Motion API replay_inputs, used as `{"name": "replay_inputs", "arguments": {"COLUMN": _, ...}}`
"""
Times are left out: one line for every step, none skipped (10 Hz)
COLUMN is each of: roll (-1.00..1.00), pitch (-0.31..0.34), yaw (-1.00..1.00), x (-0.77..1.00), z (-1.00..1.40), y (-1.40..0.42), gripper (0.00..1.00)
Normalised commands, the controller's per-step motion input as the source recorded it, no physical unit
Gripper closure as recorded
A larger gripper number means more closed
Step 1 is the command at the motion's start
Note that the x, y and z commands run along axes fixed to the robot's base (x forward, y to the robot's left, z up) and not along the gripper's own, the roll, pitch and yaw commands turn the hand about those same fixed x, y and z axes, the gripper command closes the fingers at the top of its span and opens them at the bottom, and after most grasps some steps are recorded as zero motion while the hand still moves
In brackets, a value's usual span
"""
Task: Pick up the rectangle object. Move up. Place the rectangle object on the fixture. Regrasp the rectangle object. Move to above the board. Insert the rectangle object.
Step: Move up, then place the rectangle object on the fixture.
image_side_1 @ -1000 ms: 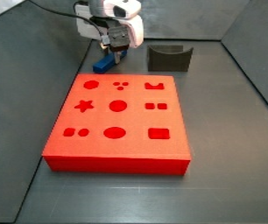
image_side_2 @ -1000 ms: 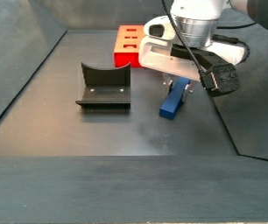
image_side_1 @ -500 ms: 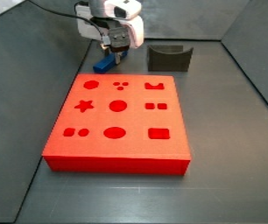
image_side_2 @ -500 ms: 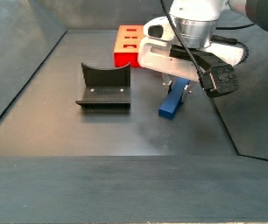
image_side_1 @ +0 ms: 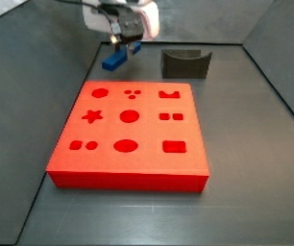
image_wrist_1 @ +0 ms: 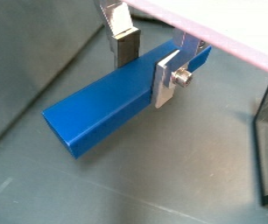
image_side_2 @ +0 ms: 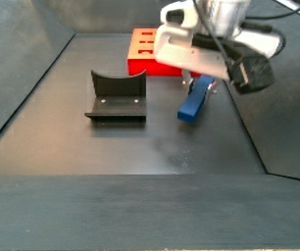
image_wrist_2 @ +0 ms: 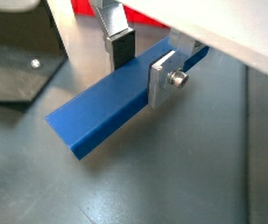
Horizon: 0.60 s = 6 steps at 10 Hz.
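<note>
The rectangle object, a long blue bar (image_side_1: 115, 58), hangs about level above the floor with my gripper (image_side_1: 123, 36) shut around its middle. Both wrist views show the silver fingers clamped on the bar's two long sides (image_wrist_1: 102, 109) (image_wrist_2: 102, 118), with the gripper (image_wrist_1: 146, 68) (image_wrist_2: 140, 66) near its middle. From a side view the bar (image_side_2: 192, 102) lies about level in the gripper (image_side_2: 203, 84). The dark fixture (image_side_1: 185, 63) (image_side_2: 115, 96) stands on the floor a short way off. The red board (image_side_1: 128, 135) lies flat, in front of the gripper in that side view.
Grey walls (image_side_1: 35, 38) enclose the floor close behind and beside the gripper. The fixture's base plate (image_wrist_2: 14, 74) shows at the edge of a wrist view. Only a corner of the board (image_side_2: 142, 47) peeks out behind the arm in a side view.
The gripper has risen with the blue bar held in it; the bar has come off the floor. Board and fixture have not moved.
</note>
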Motion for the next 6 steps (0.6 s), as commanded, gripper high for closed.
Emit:
{"name": "replay_inputs", "arguments": {"roll": 0.02, "pitch": 0.048, "yaw": -0.01, "x": -0.03, "z": 0.31, "y": 0.00, "gripper": 1.00}}
{"name": "replay_inputs", "arguments": {"roll": 0.00, "pitch": 0.000, "yaw": 0.00, "x": 0.00, "z": 1.00, "y": 0.00, "gripper": 1.00}}
{"name": "replay_inputs", "arguments": {"roll": 0.01, "pitch": -0.007, "yaw": 0.00, "x": 0.00, "z": 1.00, "y": 0.00, "gripper": 1.00}}
{"name": "replay_inputs", "arguments": {"roll": 0.01, "pitch": 0.011, "yaw": 0.00, "x": 0.00, "z": 1.00, "y": 0.00, "gripper": 1.00}}
{"name": "replay_inputs", "arguments": {"roll": 0.02, "pitch": 0.020, "yaw": -0.01, "x": -0.01, "z": 1.00, "y": 0.01, "gripper": 1.00}}
{"name": "replay_inputs", "arguments": {"roll": 0.02, "pitch": 0.028, "yaw": -0.01, "x": -0.01, "z": 1.00, "y": 0.01, "gripper": 1.00}}
